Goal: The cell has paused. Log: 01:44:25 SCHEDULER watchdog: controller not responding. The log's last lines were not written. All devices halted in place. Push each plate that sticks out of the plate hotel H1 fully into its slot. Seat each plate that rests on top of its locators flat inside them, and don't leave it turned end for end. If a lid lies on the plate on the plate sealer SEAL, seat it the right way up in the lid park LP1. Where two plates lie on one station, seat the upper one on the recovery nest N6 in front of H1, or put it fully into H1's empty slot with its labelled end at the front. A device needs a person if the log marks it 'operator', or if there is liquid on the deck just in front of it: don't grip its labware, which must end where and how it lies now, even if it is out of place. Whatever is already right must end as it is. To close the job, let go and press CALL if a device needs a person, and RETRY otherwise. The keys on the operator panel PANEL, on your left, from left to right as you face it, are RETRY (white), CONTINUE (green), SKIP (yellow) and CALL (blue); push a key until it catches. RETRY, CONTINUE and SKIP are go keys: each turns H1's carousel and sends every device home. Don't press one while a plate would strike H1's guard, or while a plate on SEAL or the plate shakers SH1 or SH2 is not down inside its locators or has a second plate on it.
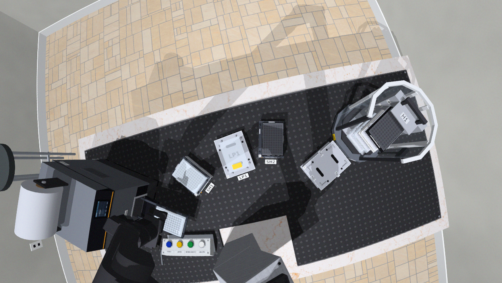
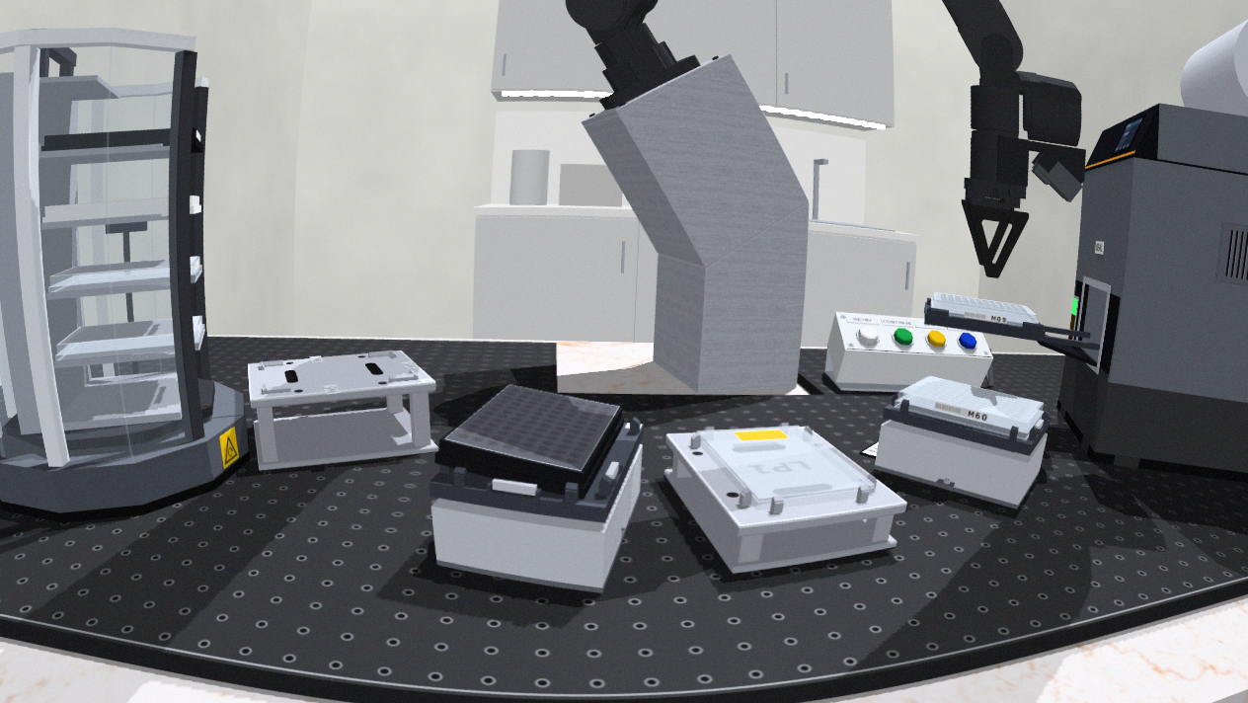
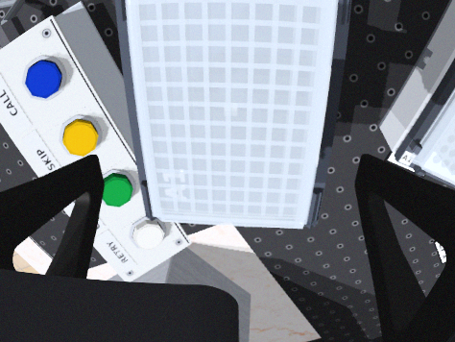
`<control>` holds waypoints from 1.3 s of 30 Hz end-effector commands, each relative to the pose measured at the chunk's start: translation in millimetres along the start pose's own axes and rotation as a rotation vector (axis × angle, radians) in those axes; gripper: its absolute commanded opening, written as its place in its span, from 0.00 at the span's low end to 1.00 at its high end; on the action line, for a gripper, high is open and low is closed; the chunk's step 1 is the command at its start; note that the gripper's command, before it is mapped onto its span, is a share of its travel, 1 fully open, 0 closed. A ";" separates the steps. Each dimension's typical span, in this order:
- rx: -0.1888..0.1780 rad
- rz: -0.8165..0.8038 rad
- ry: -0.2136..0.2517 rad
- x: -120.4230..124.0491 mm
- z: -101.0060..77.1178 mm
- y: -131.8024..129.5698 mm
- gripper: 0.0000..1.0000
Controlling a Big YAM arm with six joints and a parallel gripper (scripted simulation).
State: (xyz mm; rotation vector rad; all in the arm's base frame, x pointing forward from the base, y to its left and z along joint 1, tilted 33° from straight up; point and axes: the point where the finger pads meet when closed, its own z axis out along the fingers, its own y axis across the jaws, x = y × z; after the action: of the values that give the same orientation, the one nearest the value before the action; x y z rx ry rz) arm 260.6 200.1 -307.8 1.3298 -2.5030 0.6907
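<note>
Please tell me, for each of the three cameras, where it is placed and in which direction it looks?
Top: overhead, looking straight down on the deck; the arm's dark links show bottom left.
Exterior: low at the deck's far edge, facing the robot; arm and open claw show.
Wrist: on the arm, looking down between the claw's fingers at a white plate.
Shared: all three show the panel and this plate.
</note>
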 end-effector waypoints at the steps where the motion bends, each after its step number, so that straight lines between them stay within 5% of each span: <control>1: 0.002 0.006 -0.021 -9.9 -5.9 -0.3 1.00; 28: 0.002 0.006 -0.021 -9.9 -5.9 -0.3 1.00; 39: 0.005 0.004 -0.030 -9.3 -42.6 6.8 1.00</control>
State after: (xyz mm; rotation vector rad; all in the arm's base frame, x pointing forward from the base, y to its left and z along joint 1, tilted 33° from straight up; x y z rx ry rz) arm 256.8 213.0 -287.0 1.3316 -2.5027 0.6864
